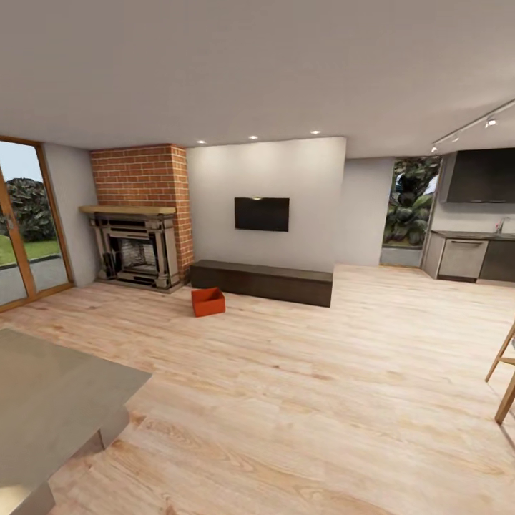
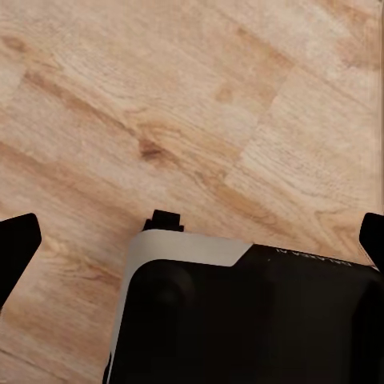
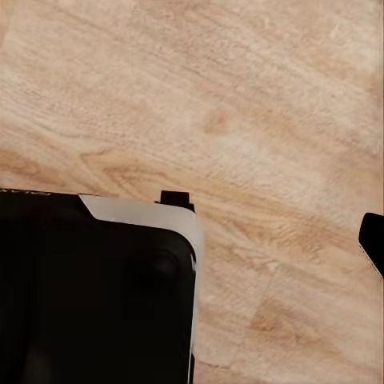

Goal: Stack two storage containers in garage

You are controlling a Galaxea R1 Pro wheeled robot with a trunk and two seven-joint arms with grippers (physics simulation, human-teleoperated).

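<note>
- Nearest the head camera, a matte grey slab tabletop (image 1: 50,400) juts in at lower left, over pale, knotty wood plank floor (image 1: 300,400).
- Far left, a glazed wood-framed door (image 1: 25,222); then a red brick chimney (image 1: 143,179) over an ornate stone fireplace (image 1: 136,250).
- One orange-red, thin-walled, lidless storage container (image 1: 208,302) sits on the planks just before the left end of a long dark low bench (image 1: 262,281), beneath a black wall-mounted TV (image 1: 262,214).
- Best approach, I judge: drive straight, stop square to a long side.
- Left gripper (image 2: 192,240): released, fingertips wide apart over the planks.
- Right gripper: cannot tell; only one fingertip (image 3: 372,240) shows.
</note>
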